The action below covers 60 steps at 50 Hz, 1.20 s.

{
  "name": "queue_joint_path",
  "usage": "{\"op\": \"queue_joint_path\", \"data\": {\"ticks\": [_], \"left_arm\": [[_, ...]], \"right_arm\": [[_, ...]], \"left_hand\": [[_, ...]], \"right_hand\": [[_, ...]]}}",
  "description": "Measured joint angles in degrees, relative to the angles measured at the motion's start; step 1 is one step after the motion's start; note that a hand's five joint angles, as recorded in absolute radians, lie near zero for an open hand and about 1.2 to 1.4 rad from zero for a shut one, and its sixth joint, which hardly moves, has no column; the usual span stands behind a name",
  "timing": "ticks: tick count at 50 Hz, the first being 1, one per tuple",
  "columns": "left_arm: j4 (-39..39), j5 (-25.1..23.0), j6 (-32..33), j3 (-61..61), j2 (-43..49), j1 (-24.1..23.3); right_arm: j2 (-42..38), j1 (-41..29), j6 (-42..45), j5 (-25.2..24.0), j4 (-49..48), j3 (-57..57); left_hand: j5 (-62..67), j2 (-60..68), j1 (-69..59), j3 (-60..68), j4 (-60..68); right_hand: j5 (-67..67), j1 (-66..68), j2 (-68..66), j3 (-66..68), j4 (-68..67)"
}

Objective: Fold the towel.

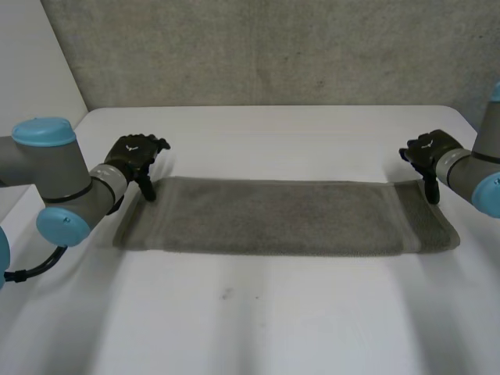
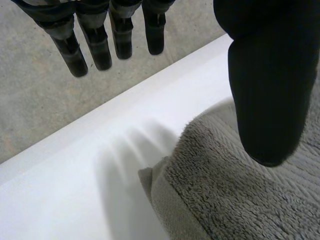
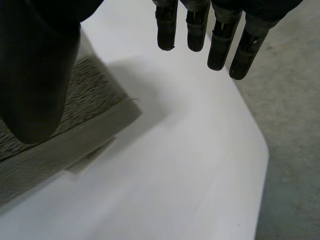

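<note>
Left robot hand (image 1: 134, 158), right robot hand (image 1: 426, 151) open, empty over long grey terry towel (image 1: 273, 217) corners; pinch may catch one layer.

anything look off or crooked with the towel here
Only small things: the towel has a lower layer poking out past the top one by the left hand, and a pale tag sticks out near the right hand.

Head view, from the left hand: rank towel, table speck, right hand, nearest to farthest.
1. Towel: its far-left corner lies right at the left hand's thumb.
2. Speck: in front of the towel, left of centre.
3. Right hand: at the towel's opposite end.
</note>
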<state>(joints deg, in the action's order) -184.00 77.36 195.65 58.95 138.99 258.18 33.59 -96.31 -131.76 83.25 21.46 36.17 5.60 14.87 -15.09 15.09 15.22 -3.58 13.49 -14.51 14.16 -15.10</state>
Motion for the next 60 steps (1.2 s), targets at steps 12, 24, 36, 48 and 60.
{"op": "queue_joint_path", "data": {"ticks": [12,24,36,48,60], "left_arm": [[4.7,0.9,-0.2,2.5,-7.2,-0.1],[3.2,0.5,-0.8,20.0,-20.6,0.0],[-9.7,0.4,-7.9,35.1,-28.3,0.0],[-11.0,0.4,-8.6,36.3,-28.2,0.0],[-10.8,0.4,-8.5,36.5,-28.1,-0.1]], "right_arm": [[9.2,0.4,-10.2,-2.4,-2.4,2.6],[23.8,3.7,-11.4,-9.1,-6.5,27.3],[30.0,5.8,-8.3,-11.6,-16.3,51.8],[27.1,7.1,-7.4,-12.1,-24.1,58.8],[25.1,9.5,-3.9,-10.6,-28.9,57.6]], "left_hand": [[-3.8,-5.2,5.0,-5.4,-5.5],[-3.8,-5.3,5.2,-5.4,-5.6],[-3.8,-5.4,5.2,-5.4,-5.6],[-3.8,-5.4,5.2,-5.4,-5.6],[-3.8,-5.4,5.2,-5.4,-5.6]], "right_hand": [[0.0,-0.3,0.0,0.0,0.0],[0.0,-0.3,0.0,0.0,0.0],[-0.1,-0.2,0.0,0.0,0.0],[-13.1,12.2,-9.5,11.3,-10.7],[-63.7,51.5,-60.1,61.4,-61.8]]}}
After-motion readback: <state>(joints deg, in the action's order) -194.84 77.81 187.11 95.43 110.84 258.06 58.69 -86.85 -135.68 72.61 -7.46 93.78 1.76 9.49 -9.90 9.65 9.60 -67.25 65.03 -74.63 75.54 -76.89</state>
